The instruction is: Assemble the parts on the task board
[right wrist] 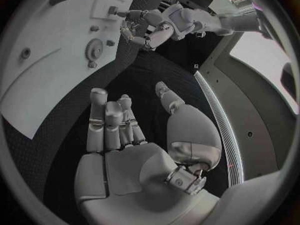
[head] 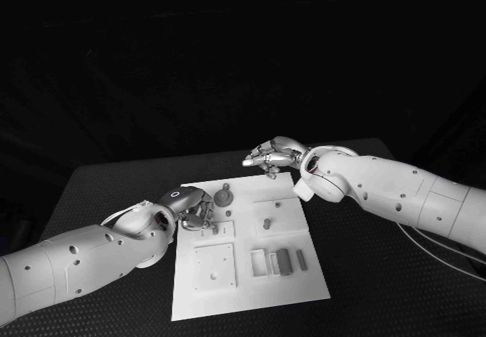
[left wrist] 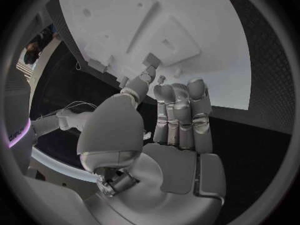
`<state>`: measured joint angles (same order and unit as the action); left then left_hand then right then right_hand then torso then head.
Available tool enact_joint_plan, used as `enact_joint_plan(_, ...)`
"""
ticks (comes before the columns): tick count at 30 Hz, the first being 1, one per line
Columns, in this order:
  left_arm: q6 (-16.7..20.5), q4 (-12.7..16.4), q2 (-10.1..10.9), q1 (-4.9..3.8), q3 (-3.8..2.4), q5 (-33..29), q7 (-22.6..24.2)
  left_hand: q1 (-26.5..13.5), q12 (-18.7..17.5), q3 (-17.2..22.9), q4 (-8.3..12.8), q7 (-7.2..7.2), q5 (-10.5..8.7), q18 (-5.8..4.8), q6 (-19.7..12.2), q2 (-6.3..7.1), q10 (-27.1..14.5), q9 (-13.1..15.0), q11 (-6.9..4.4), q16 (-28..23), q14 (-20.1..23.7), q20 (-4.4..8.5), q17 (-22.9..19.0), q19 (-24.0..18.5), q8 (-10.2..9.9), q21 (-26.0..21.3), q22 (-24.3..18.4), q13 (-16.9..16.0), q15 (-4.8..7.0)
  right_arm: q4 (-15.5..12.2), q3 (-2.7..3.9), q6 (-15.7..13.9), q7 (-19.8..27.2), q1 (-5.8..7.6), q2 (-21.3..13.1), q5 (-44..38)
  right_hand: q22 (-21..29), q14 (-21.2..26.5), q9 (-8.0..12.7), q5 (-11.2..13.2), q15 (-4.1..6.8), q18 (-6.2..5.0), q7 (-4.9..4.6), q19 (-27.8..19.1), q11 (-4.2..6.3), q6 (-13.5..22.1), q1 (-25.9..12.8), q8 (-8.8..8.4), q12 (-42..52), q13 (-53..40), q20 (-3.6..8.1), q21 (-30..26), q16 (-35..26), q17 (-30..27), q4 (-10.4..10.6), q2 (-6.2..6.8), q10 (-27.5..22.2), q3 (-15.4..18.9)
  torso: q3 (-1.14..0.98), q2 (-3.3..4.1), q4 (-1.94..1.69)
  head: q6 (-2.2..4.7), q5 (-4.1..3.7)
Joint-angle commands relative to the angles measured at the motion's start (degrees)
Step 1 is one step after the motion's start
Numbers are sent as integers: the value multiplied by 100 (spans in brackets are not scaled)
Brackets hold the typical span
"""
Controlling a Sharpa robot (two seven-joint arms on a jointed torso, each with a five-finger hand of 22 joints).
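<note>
Black table, white task board w/ grey parts – left hand over board, right hand past far edge, both w/ fingers apart, holding nothing

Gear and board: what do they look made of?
The gear looks like grey moulded or printed plastic: dull surface, no metallic glint, though metal can't be ruled out. The board looks like matte white plastic or painted plate: flat, even and without glare.
</note>
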<state>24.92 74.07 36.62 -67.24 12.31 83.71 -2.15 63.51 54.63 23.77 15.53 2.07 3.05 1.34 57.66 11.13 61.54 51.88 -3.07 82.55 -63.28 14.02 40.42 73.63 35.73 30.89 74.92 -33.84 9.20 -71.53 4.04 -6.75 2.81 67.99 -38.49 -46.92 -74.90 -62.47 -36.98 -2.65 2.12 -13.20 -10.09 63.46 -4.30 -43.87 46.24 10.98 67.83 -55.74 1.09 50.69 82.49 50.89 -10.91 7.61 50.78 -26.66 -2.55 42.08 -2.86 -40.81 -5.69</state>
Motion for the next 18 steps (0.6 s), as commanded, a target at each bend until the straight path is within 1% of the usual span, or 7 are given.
enact_joint_plan(1,96,74,52,2,-32,-632,253,-141,-26,17,-65,32,-28,114,-104,21,-64,-37,-5,-18,31,-2,-33,-46,-9,-6,101,22,1,-4,1,21,32,-5,-4,-18,-93,51,-9,-11,0,-180,-51,-15,17,11,-5,-25,25,7,35,-31,35,-6,-11,-65,-38,22,-1,1,-3,-11,-17)
enact_joint_plan(3,147,79,76,1,-81,-791,299,-190,-55,46,-91,57,-28,104,-157,24,-103,-72,17,-55,63,-4,-63,-86,-42,-37,91,41,-20,-1,1,22,32,-6,-7,-18,-93,51,-8,-11,0,-180,-51,-15,17,11,-5,-26,25,7,35,-31,35,-6,-11,-65,-38,23,2,0,-5,-8,-23)
enact_joint_plan(6,121,30,79,0,-232,-1126,336,-327,-131,87,-201,111,-27,92,-258,-6,-192,-150,61,-86,87,-10,-96,-114,-133,-74,77,83,-61,-4,1,21,32,-6,-18,-18,-93,51,-9,-11,0,-180,-51,-15,17,11,-6,-26,26,7,35,-31,35,-7,-11,-66,-39,23,3,-2,-4,-4,-14)
enact_joint_plan(9,-62,-47,77,-5,-401,-1499,231,-735,-292,115,-557,197,-22,90,-411,-246,-346,-300,140,-118,127,-35,-127,-161,-338,-133,57,172,-129,-1,1,18,27,-6,-23,-18,-93,51,-9,-11,0,-180,-51,-15,17,11,-6,-26,26,8,35,-31,35,-7,-12,-66,-39,24,-1,-4,-9,-1,-17)
enact_joint_plan(12,-789,-168,50,-59,-545,-1804,-381,-1030,-381,96,-810,274,-25,126,-529,-412,-364,-485,191,-135,163,-81,-150,-210,-601,-177,60,231,-179,5,1,18,26,-6,-14,-18,-93,51,-9,-11,0,-180,-51,-15,17,11,-6,-26,26,8,35,-31,35,-7,-12,-66,-38,25,-3,-4,-6,11,-13)
enact_joint_plan(16,-1563,-447,-57,-257,-551,-1675,-948,-1636,-455,-91,-1245,336,-13,127,-602,-505,-423,-591,250,-182,227,-140,-180,-293,-764,-245,41,270,-242,19,1,21,22,-6,-3,-18,-93,50,-9,-11,0,-180,-51,-15,17,11,-7,-26,27,9,35,-31,36,-7,-13,-67,-38,26,-1,-2,-4,19,-10)
enact_joint_plan(18,-1807,-612,-125,-312,-551,-1695,-1190,-1837,-491,-281,-1335,338,-26,193,-602,-511,-444,-644,251,-180,246,-137,-183,-336,-840,-274,48,289,-239,20,1,22,21,-6,-1,-18,-93,50,-9,-11,0,-180,-51,-15,17,11,-7,-26,28,9,35,-31,36,-7,-13,-67,-38,27,-7,1,-1,22,-1)
